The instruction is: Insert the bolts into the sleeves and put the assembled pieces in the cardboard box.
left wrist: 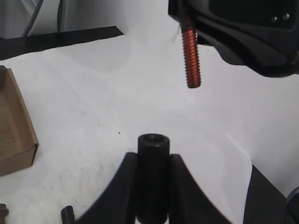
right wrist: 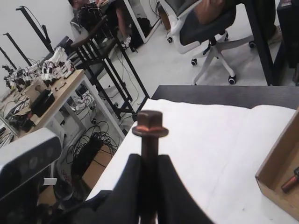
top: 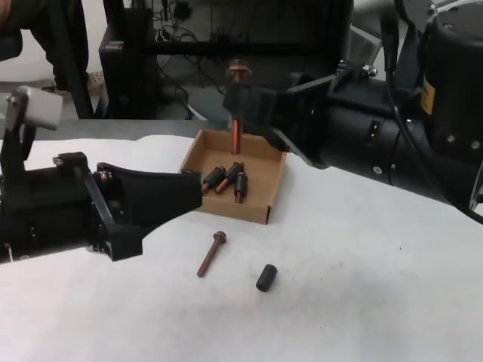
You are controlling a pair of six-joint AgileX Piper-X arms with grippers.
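My left gripper (left wrist: 153, 159) is shut on a black sleeve (left wrist: 153, 154), held upright with its open end up. My right gripper (right wrist: 149, 159) is shut on a copper bolt (right wrist: 149, 128), head up. In the left wrist view that bolt's threaded end (left wrist: 190, 58) hangs above and off to one side of the sleeve, apart from it. The high view has the right gripper (top: 240, 102) with the bolt (top: 236, 132) above the cardboard box (top: 230, 212), and the left gripper (top: 190, 192) just left of the box. Three assembled pieces (top: 226, 179) lie inside the box.
A loose bolt (top: 212, 254) and a loose black sleeve (top: 266, 277) lie on the white cloth (top: 362, 286) in front of the box. The bench's far edge borders a dark rack and cables. Open cloth spreads to the right.
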